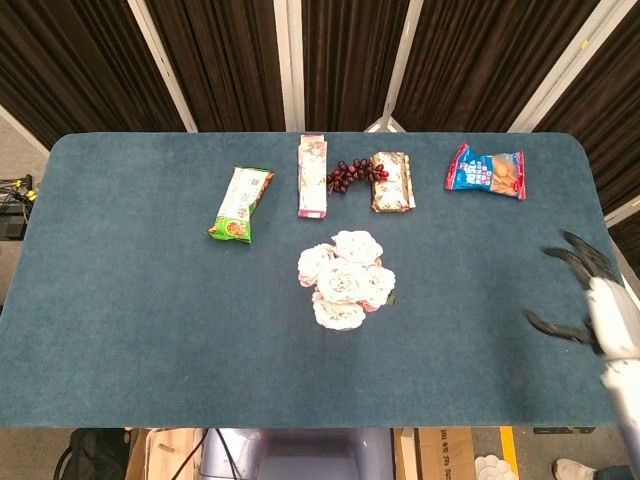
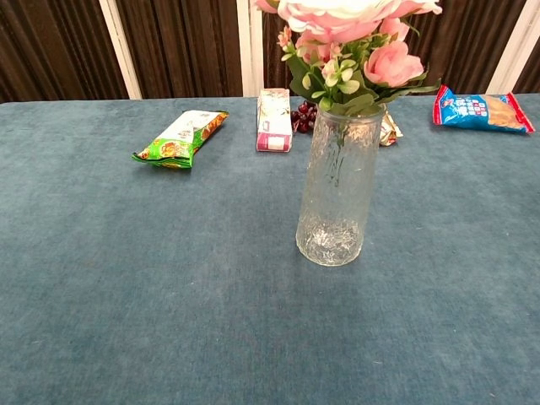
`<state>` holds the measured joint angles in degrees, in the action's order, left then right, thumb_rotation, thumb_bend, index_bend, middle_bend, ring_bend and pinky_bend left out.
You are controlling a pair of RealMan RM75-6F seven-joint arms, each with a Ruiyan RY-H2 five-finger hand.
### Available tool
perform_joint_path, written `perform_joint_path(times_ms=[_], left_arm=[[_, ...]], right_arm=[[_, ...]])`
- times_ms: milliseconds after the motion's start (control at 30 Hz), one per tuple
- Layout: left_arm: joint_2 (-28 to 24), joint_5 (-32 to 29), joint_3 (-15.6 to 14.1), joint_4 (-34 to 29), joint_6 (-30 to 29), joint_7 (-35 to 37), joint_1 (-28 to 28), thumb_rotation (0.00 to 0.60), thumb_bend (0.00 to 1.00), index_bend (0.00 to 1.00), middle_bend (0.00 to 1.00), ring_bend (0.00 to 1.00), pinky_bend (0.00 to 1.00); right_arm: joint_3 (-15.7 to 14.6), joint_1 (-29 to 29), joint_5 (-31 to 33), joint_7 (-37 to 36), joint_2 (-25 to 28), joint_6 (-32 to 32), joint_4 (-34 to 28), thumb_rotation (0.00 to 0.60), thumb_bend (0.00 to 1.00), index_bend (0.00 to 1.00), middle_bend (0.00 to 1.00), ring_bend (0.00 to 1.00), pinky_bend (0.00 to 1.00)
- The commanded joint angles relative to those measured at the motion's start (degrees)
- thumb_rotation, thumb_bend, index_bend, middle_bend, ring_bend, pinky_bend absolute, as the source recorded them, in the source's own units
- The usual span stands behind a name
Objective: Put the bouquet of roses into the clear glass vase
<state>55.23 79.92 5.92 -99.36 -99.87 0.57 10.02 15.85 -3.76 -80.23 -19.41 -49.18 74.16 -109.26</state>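
Observation:
The bouquet of pink and white roses [image 1: 345, 279] stands in the clear glass vase [image 2: 337, 190] near the middle of the table, its blooms [image 2: 350, 34] and green leaves rising above the rim. Nothing touches it. My right hand [image 1: 590, 300] hovers far off at the table's right edge in the head view, fingers spread and holding nothing. It does not show in the chest view. My left hand is in neither view.
Along the far side of the blue table [image 1: 130, 280] lie a green snack packet [image 1: 241, 203], a pink box [image 1: 313, 175], dark grapes [image 1: 349, 175], a brown packet [image 1: 392, 181] and a blue-red packet [image 1: 486, 171].

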Motion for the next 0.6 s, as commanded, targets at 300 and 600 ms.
perform_joint_path(times_ms=[300, 600], left_arm=[[0.4, -0.6, 0.6, 0.5, -0.1, 1.3, -0.1, 0.6, 0.2, 0.08, 0.0, 0.0, 0.0], [-0.6, -2.3, 1.0, 1.4, 2.0, 4.1, -0.5, 0.6, 0.19, 0.08, 0.0, 0.0, 0.0]], right_arm=[[-10.2, 7.8, -15.3, 15.3, -7.6, 14.1, 10.1, 0.6, 0.22, 0.15, 0.04, 0.01, 0.0], [-11.4, 6.6, -15.3, 21.9, -9.1, 13.2, 11.5, 0.6, 0.18, 0.15, 0.03, 0.01, 0.0]])
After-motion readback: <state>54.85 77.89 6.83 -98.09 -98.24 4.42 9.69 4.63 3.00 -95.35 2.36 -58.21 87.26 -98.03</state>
